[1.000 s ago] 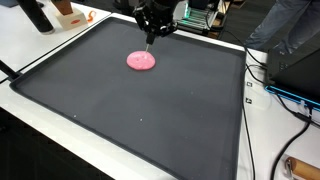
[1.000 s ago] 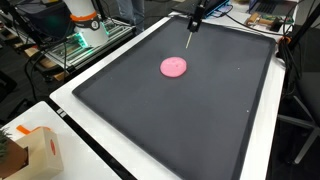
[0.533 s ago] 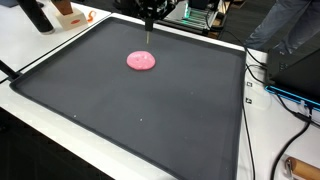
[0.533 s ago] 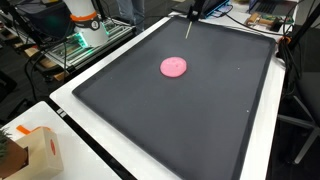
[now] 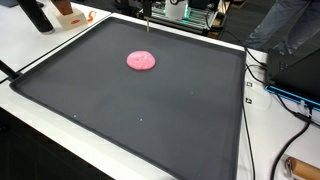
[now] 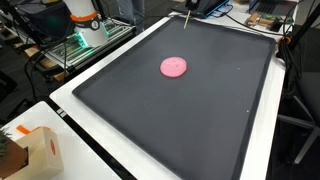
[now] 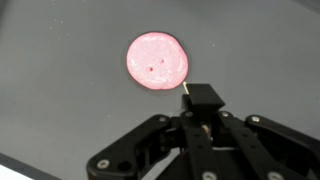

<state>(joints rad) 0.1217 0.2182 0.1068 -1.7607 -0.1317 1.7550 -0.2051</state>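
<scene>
A thin pale stick (image 7: 186,89) is gripped between the jaws, which are drawn together on it with no gap to be seen in the wrist view. It is held upright, lower end down, so its tip is presented to the surface while the jaws are kept clear above.

In both exterior views the stick (image 5: 149,22) (image 6: 186,18) is seen hanging over the far edge of a large black rubber mat with a raised rim (image 5: 150,125), touching nothing.

A flat round pink disc (image 5: 141,61) lies on the mat's far half, nearer the viewer than the stick and apart from it. Two small dark dots are shown on its top (image 7: 157,61) from the wrist. Being thin and flat, it is carried evenly by the mat.

The mat is spread across a white counter (image 6: 85,125), and its rim may be judged to keep loose things from sliding off. A cream cardboard box (image 6: 38,150) is set on a separate table beside the counter, well apart from the disc.
</scene>
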